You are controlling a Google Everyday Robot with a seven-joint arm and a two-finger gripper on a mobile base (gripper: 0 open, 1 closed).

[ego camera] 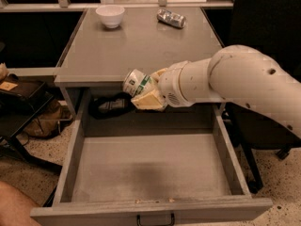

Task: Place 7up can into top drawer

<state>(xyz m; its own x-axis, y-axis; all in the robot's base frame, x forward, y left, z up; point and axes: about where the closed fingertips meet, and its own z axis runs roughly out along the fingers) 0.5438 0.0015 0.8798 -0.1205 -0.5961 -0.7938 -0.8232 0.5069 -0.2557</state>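
My gripper is shut on the 7up can, a white-and-green can with a silver end, held tilted on its side. It hangs just in front of the tabletop's front edge, above the back part of the top drawer. The drawer is pulled wide open, a shallow grey box with a flat grey bottom and a small black handle on its front. My white arm reaches in from the right.
On the grey tabletop stand a white bowl at the back left and a darker silver can lying at the back right. Dark objects sit at the back of the drawer. A chair and bag stand at the left.
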